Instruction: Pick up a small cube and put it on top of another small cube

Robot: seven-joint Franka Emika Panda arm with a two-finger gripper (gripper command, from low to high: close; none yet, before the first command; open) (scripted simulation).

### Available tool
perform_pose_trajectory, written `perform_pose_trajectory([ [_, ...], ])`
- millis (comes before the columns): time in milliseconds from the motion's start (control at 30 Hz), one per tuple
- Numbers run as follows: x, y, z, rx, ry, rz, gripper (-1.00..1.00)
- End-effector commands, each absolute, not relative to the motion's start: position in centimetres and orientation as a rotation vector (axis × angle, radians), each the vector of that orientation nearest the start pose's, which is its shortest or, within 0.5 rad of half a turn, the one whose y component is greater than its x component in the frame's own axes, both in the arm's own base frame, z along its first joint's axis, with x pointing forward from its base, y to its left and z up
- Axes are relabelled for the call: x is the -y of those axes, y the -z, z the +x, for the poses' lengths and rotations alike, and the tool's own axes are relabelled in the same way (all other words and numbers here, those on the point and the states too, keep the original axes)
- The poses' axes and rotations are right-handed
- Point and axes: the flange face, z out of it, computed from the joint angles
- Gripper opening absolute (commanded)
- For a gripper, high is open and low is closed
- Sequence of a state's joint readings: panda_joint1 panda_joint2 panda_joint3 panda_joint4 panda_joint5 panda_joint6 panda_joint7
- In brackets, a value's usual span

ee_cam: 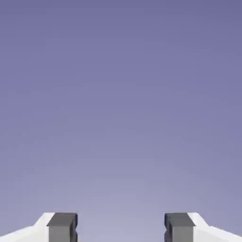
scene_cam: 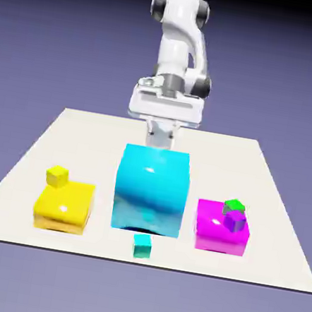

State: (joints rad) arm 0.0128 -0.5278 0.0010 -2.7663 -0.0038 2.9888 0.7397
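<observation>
Spread wide with nothing between its grey fingertips, the white arm's two-finger pincer (ee_cam: 121, 229) faces only plain blue-violet backdrop in the hand view; in the exterior view it sits above and behind the huge glossy cyan block (scene_cam: 150, 190), mostly in plain view. That block stands mid-table on the pale tabletop (scene_cam: 270, 178). At the exterior view's left lies a flat yellow block (scene_cam: 64, 206) with a small yellow cube (scene_cam: 57, 176) on its far corner. At the right, a magenta block (scene_cam: 220, 228) carries a small purple cube (scene_cam: 234, 221), and a small bright-green cube (scene_cam: 234, 205) shows just behind it. The tiny teal-green cube (scene_cam: 142, 246) rests alone on the table in front of the cyan block, near the front edge. No writing or labels can be read anywhere.
</observation>
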Motion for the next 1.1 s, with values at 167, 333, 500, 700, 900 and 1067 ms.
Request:
perform_pose_trajectory([
  [167, -1.2, -43.9, 46.3, -0.975, 0.718, -2.708, 0.0],
  [333, -1.6, -41.6, 50.9, -0.987, 0.474, -2.844, 0.0],
  [500, -2.0, -38.6, 55.0, -0.994, 0.214, -2.96, 0.0],
  [700, -2.4, -34.2, 58.9, -0.996, -0.118, -3.071, 0.0],
  [900, -2.7, -29.1, 61.9, -0.991, -0.47, -3.145, 0.0],
  [1067, -2.9, -24.6, 63.4, -0.981, -0.777, -3.174, 0.0],
])
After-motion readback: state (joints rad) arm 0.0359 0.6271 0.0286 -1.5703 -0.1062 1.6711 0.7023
